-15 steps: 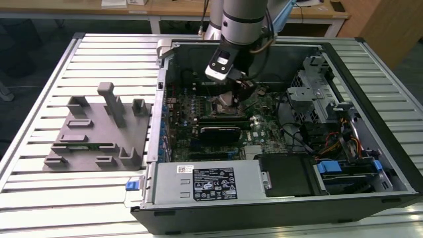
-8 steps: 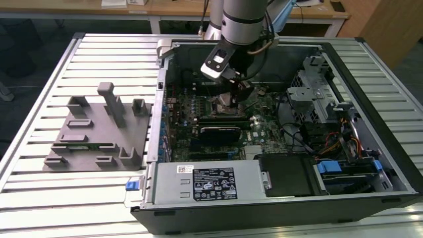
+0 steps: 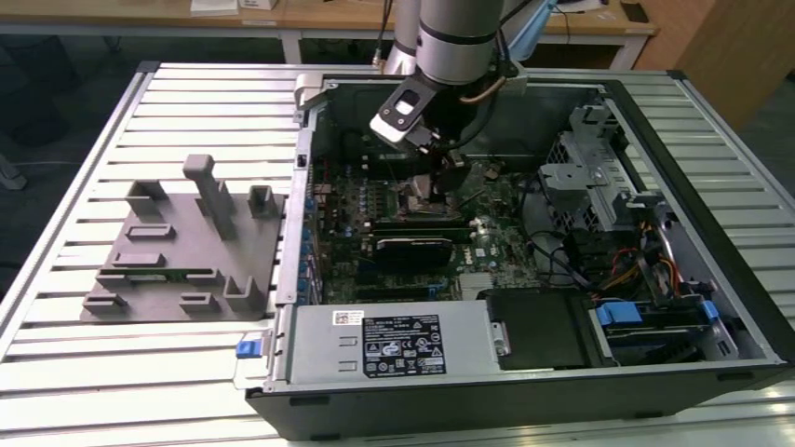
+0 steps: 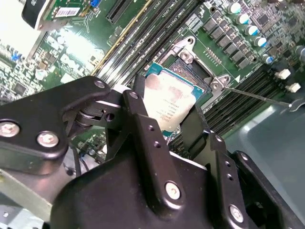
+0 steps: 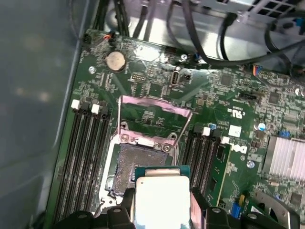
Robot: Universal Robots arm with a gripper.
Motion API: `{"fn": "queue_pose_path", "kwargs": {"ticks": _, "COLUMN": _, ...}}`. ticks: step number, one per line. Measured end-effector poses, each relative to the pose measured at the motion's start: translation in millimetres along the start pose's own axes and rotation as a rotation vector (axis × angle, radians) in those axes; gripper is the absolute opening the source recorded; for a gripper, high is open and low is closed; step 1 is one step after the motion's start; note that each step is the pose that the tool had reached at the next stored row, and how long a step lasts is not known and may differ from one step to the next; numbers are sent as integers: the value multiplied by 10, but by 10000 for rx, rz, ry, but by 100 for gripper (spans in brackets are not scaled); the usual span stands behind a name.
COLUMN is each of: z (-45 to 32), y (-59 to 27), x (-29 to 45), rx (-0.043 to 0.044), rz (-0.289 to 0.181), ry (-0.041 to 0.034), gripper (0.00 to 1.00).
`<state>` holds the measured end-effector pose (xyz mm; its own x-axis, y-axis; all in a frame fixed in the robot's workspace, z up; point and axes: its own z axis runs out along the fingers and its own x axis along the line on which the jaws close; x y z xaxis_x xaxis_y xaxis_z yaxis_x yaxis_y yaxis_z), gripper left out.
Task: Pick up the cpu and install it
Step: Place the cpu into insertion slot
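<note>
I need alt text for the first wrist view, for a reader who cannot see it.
The hand grips the cpu by two opposite edges at the open socket of a green motherboard. The socket's metal cover is flipped up, and memory slots run along both sides.

1. In the first wrist view the cpu [image 5: 162,200] runs off the picture's edge, which cuts away its near side.
2. In the second wrist view the fingers [image 4: 143,121] of the pincer [image 4: 166,102] cover two cpu edges.
3. The cpu hides part of the socket [image 5: 124,169], whose contacts are too fine to tell.
4. The exterior view's upper edge cuts off the arm [image 3: 457,37].
</note>
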<state>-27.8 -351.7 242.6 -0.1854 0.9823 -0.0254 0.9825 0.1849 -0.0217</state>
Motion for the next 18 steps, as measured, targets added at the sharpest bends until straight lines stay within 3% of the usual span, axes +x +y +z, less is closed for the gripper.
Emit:
{"fn": "queue_pose_path", "kwargs": {"ticks": 4, "z": 1, "y": 1, "x": 1, "rx": -39, "rz": 444, "ry": -62, "gripper": 55}}
{"fn": "queue_pose_path", "kwargs": {"ticks": 11, "z": 28, "y": 1, "x": 1, "rx": -278, "rz": 971, "ry": -127, "gripper": 55}}
{"fn": "queue_pose_path", "kwargs": {"ticks": 16, "z": 60, "y": 1, "x": 2, "rx": -256, "rz": 1815, "ry": -131, "gripper": 55}}
{"fn": "queue_pose_path", "kwargs": {"ticks": 18, "z": 65, "y": 3, "x": 12, "rx": -253, "rz": 1856, "ry": -132, "gripper": 55}}
